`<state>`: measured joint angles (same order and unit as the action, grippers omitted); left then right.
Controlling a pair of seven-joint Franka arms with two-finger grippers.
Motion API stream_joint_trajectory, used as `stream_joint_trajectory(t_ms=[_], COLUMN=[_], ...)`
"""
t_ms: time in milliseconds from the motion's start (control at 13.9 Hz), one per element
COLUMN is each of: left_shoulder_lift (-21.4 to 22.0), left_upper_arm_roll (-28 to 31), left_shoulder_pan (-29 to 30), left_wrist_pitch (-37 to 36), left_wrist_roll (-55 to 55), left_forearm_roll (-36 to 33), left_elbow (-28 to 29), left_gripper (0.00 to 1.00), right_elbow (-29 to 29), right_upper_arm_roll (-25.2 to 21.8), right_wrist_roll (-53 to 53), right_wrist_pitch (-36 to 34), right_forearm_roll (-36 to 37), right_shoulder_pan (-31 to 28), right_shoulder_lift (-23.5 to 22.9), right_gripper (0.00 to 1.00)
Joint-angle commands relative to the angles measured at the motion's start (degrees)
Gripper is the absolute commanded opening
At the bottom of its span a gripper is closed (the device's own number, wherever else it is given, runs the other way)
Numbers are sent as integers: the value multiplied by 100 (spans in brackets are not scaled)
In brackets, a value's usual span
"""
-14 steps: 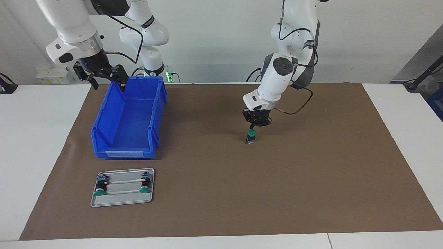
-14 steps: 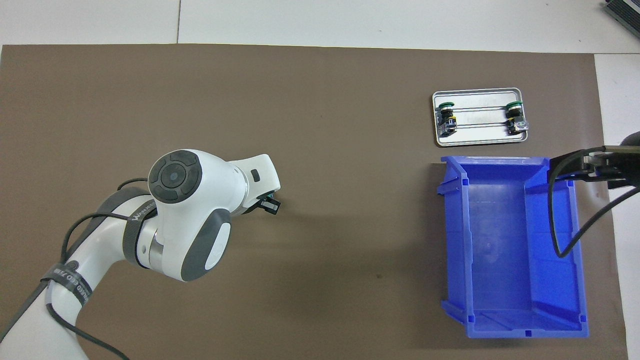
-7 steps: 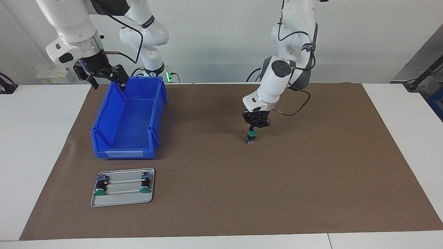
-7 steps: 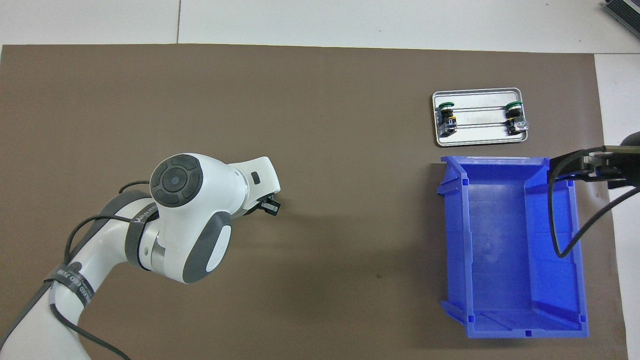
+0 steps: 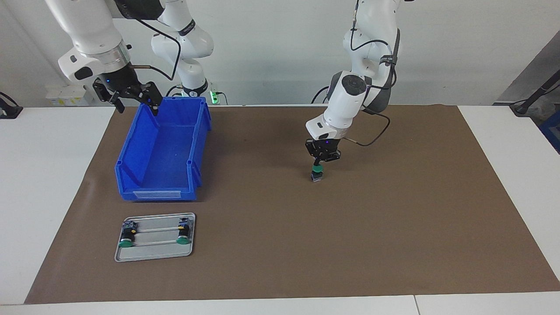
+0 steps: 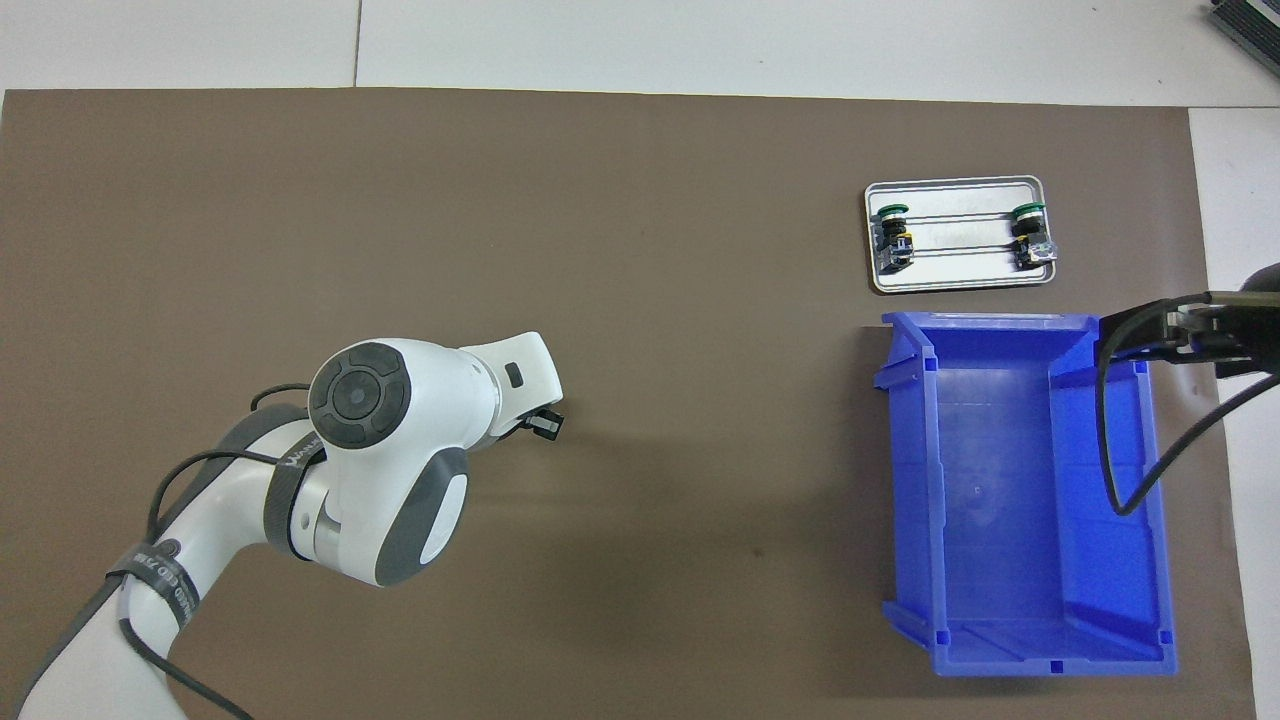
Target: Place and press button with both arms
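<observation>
Currently button (image 5: 316, 174) stands upright on brown mat near worktop centre, green cap up, well apart from blue bin (image 5: 162, 151) and metal tray (image 5: 155, 255). Handling estimate: light, rigid plastic, narrow base, tips easily; grip black barrel below cap. Left tool (image 5: 319, 165) closed, fingertips together, pressing down on cap from directly above, holding nothing. Right tool (image 5: 127, 97) fully open, empty, waiting over bin's corner nearest the robots.

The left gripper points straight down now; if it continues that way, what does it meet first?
The left gripper, shut, hangs directly over the button standing on the brown mat. It would meet the button's green cap first; it may already touch it.
</observation>
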<state>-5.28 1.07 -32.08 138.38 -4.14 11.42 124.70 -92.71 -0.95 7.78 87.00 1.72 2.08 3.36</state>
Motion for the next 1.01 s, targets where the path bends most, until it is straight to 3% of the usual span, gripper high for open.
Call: stream_joint_trajectory(t_ms=[0,431,719,862,934], left_shoulder_lift=[-105,-219,-228,-228,-228], left_upper_arm_roll=[95,148,148,148,148], left_shoulder_pan=[-106,8,525,947,1218], left_wrist_pitch=[216,-670,-1470,-1639,-1552], left_wrist_roll=[97,97,97,123,132], left_forearm_roll=[-140,-140,-140,-140,-140], left_elbow=[161,-778,-1420,-1553,-1562], left_gripper=[0,11,18,34,52], right_elbow=[-98,-98,-98,-98,-98], right_upper_arm_roll=[-63,-63,-63,-63,-63], right_wrist_roll=[-5,-5,-5,-5,-5], right_wrist_pitch=[80,80,80,80,80], right_forearm_roll=[-84,-84,-84,-84,-84], right_shoulder_pan=[47,47,47,47,47], right_shoulder_lift=[104,104,104,104,104], right_gripper=[100,100,100,100,100])
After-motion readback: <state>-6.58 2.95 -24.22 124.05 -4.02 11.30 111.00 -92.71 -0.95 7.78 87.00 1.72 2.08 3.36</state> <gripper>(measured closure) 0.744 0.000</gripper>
